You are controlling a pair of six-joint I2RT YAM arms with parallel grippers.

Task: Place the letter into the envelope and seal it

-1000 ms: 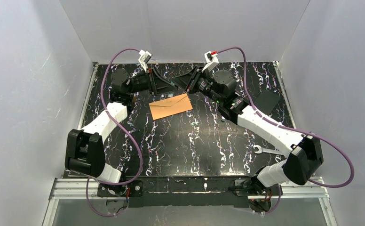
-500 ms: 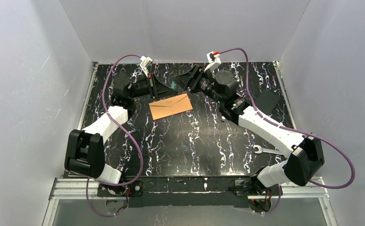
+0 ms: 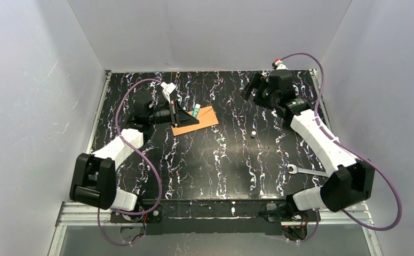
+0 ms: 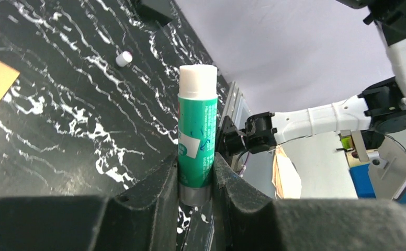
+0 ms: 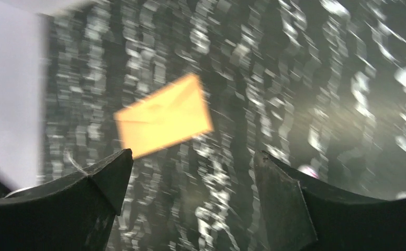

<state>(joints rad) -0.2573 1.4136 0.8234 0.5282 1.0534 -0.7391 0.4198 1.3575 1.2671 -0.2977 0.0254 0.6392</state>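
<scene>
The plain orange-brown kraft paper envelope (image 3: 205,120) lies flat on the black white-veined tabletop (image 3: 221,160), toward the far edge and a little left of the middle. The bordered pale tan letter is nowhere in view. It is probably already inside the envelope, though nothing confirms that. The right wrist view is blurred, but the flap looks folded down.

The left gripper (image 3: 190,113) hangs over the envelope's left end, clamped on a green glue stick (image 4: 195,130) with its white end pointing away from the fingers. A small white cap (image 3: 253,133) lies by itself on the tabletop to the right, well apart from the envelope, so the stick looks uncapped. The right gripper (image 3: 253,89) is up near the far right corner, jaws spread wide and holding nothing.

This looks like the sealing step. Next, the right gripper goes to the small white cap on the tabletop.
</scene>
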